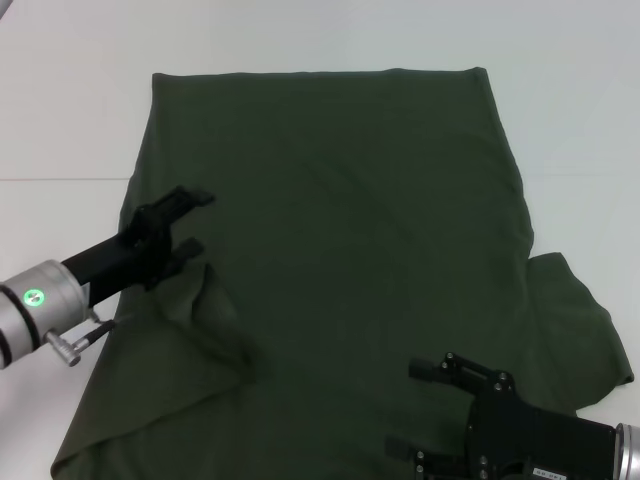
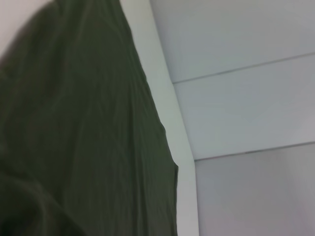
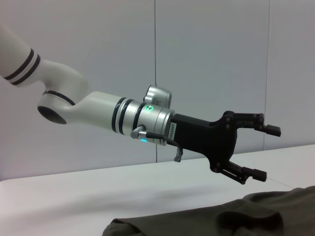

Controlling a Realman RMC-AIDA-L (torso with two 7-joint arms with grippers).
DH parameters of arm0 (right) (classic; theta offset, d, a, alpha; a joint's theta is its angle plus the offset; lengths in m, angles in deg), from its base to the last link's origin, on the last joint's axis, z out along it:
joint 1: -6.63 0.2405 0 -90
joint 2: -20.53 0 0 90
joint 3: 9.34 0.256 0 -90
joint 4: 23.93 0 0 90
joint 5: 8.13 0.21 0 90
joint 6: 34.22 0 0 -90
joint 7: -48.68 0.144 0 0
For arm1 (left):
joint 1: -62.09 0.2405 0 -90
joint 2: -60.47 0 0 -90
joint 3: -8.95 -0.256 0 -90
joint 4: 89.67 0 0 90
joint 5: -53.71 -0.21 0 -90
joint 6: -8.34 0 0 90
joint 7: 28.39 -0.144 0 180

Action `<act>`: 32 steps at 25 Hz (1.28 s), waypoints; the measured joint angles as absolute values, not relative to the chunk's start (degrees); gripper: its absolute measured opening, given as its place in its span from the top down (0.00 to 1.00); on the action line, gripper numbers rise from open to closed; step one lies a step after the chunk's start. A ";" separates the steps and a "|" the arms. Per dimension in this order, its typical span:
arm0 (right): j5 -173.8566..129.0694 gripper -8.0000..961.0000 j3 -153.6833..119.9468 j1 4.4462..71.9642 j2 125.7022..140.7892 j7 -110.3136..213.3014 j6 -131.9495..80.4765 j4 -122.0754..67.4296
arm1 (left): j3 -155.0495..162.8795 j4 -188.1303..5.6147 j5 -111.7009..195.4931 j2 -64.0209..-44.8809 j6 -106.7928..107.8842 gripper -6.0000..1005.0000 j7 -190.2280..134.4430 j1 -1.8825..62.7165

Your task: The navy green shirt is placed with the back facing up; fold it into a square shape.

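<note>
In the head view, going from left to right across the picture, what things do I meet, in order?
Left gripper, open above the shirt's left part → navy green shirt lying flat on the white table → right gripper, open at the near right.

A small white label with print shows on each gripper.

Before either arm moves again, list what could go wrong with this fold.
1. The left sleeve lies folded in but rumpled; folding over it may trap creases.
2. The right sleeve is still spread outward, so the navy green shirt could end up lopsided.
3. The open left gripper hovers above the cloth and may close on nothing.
</note>
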State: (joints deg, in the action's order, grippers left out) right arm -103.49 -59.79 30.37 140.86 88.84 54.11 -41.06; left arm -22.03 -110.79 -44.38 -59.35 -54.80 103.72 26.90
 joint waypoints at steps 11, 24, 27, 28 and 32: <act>-103.36 0.07 -59.79 30.13 140.86 88.87 54.25 -41.04 | -22.24 -111.29 -44.93 -56.26 -64.18 0.12 99.95 27.59; -101.04 0.07 -59.79 30.69 140.85 91.26 54.21 -40.97 | -24.12 -125.24 -56.49 -54.53 -78.25 0.12 65.57 39.15; -99.87 0.06 -59.79 30.43 140.85 91.64 54.11 -40.91 | -24.00 -129.08 -59.83 -55.59 -79.96 0.12 57.54 41.55; -99.62 0.06 -59.79 30.29 140.84 91.65 54.13 -40.90 | -23.72 -129.98 -60.73 -55.75 -81.08 0.12 54.70 42.30; -99.26 0.06 -59.79 30.07 140.71 91.66 54.13 -40.89 | -22.84 -132.29 -62.13 -56.11 -84.52 0.12 48.01 44.10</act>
State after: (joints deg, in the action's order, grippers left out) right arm -99.26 -59.79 30.07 140.71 91.66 54.13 -40.89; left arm -22.84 -132.29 -62.13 -56.11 -84.52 48.01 44.10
